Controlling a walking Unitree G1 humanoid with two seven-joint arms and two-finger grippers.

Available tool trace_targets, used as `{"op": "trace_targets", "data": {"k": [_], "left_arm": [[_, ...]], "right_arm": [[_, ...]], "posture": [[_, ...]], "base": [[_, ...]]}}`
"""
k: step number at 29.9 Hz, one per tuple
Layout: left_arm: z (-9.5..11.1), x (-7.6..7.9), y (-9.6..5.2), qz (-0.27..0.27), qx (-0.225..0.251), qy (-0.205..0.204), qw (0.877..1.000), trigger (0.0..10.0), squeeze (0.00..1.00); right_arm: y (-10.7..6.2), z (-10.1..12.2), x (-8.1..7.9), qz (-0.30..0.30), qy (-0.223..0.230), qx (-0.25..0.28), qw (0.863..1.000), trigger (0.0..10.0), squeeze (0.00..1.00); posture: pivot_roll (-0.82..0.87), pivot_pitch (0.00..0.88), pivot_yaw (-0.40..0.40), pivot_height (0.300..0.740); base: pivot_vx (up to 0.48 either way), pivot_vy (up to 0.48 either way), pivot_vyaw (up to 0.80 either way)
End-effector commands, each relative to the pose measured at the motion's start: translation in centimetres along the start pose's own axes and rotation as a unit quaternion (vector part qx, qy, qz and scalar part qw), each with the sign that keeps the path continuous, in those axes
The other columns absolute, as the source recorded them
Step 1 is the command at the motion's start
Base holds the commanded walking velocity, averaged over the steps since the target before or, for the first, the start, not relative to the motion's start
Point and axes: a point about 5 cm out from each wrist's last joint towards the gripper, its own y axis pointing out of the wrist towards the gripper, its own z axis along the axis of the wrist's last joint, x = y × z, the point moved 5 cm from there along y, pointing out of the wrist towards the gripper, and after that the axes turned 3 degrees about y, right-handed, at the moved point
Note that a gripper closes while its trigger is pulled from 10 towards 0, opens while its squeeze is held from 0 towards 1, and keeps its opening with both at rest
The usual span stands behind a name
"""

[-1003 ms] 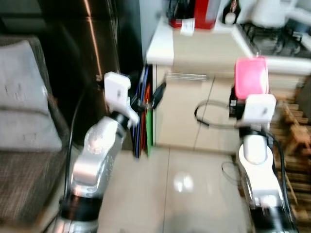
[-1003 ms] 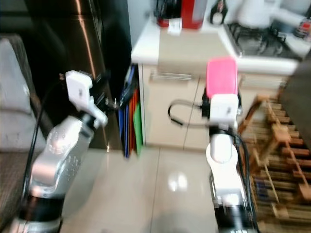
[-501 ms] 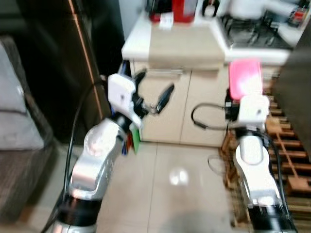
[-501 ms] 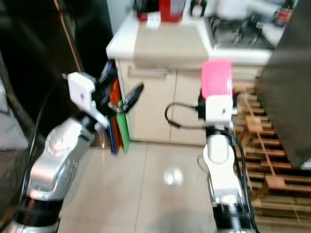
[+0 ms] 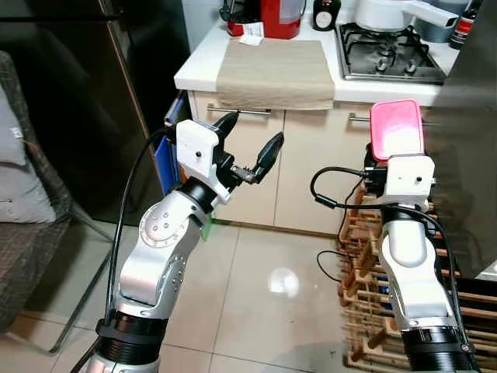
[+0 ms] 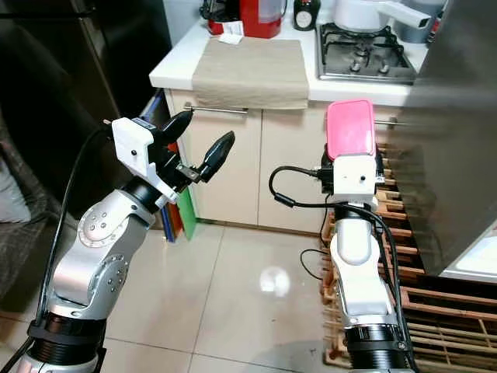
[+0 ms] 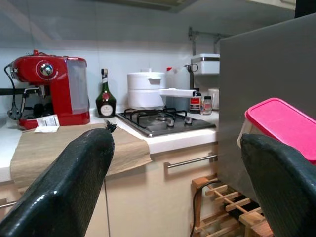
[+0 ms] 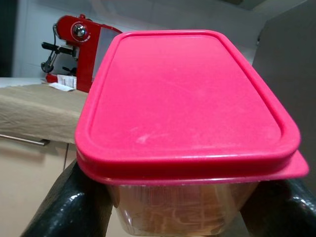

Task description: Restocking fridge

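A clear food container with a pink lid (image 5: 397,130) is held upright at chest height, my right gripper (image 8: 183,205) shut on its lower sides. One black finger (image 8: 74,202) presses each side of it. My left gripper (image 5: 255,130) is raised in front of the cream cabinet doors (image 5: 299,167), open with nothing between its fingers (image 7: 74,187). A tall grey fridge door panel (image 5: 466,116) stands right beside the container. In the left wrist view the pink container (image 7: 284,123) sits in front of that grey panel.
The counter holds a beige cloth (image 5: 276,62), a red coffee machine (image 5: 264,15) and a gas hob (image 5: 384,50). A wooden rack (image 5: 361,256) stands on the floor by my right arm. A dark steel appliance (image 5: 116,78), coloured boards (image 5: 167,151) and a grey chair (image 5: 23,194) are on the left.
The whole view has swung to the right and sharpened, so the camera moved. Both arms keep their pose: the left gripper stays open, the right still holds the container.
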Motion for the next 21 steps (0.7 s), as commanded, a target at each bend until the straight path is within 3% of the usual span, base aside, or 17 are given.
{"op": "trace_targets", "data": {"k": [1, 8, 21], "left_arm": [[-0.02, -0.58, -0.32, 0.011, -0.002, -0.008, 1.000, 10.0, 0.00], [-0.05, -0.52, -0.45, 0.011, -0.003, -0.015, 1.000, 10.0, 0.00], [-0.03, -0.62, -0.47, 0.011, -0.001, -0.016, 1.000, 10.0, 0.00]], "right_arm": [[0.01, 0.31, -0.25, 0.007, -0.003, 0.007, 1.000, 10.0, 0.00], [-0.11, -0.08, -0.29, 0.007, -0.002, -0.002, 1.000, 10.0, 0.00], [-0.13, -0.33, -0.28, 0.008, -0.006, -0.007, 1.000, 10.0, 0.00]], "posture": [[-0.09, 0.000, 0.065, 0.740], [-0.09, 0.000, 0.063, 0.740], [-0.09, 0.000, 0.064, 0.740]], "base": [[0.000, -0.469, 0.00], [0.000, -0.478, 0.00], [0.000, 0.000, 0.00]]}}
